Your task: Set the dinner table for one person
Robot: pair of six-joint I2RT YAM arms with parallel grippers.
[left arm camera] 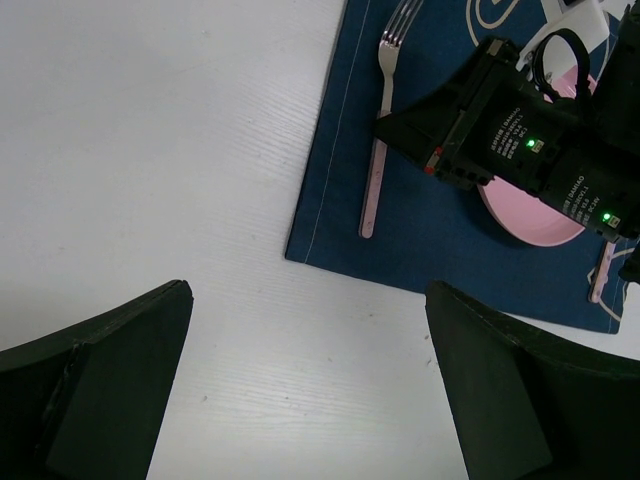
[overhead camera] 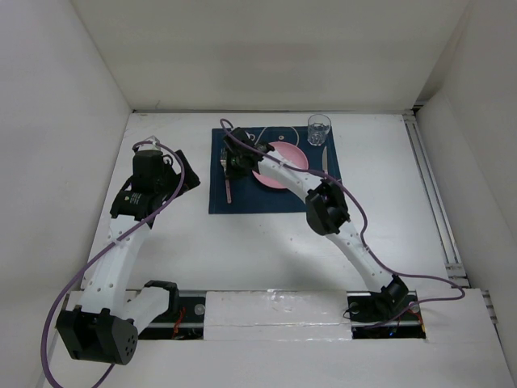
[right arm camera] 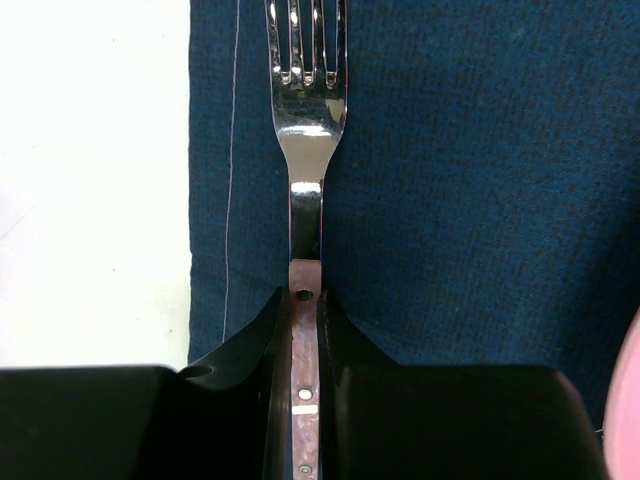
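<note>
A fork (right arm camera: 308, 130) with a pink handle lies lengthwise along the left strip of the navy placemat (right arm camera: 460, 180), and my right gripper (right arm camera: 304, 320) is shut on the handle just behind the metal neck. The overhead view shows that gripper (overhead camera: 234, 166) left of the pink plate (overhead camera: 295, 155), with the fork's handle (overhead camera: 229, 190) sticking out toward me. My left gripper (left arm camera: 305, 390) stands open over the bare white dinner table (left arm camera: 150, 150), left of the placemat (left arm camera: 420, 240), with nothing between its fingers.
A clear glass (overhead camera: 318, 129) stands at the placemat's far right corner. A thin utensil (overhead camera: 324, 158) lies right of the plate. Grey walls close in the table (overhead camera: 242, 242) on three sides, and a rail (overhead camera: 432, 194) runs along its right edge.
</note>
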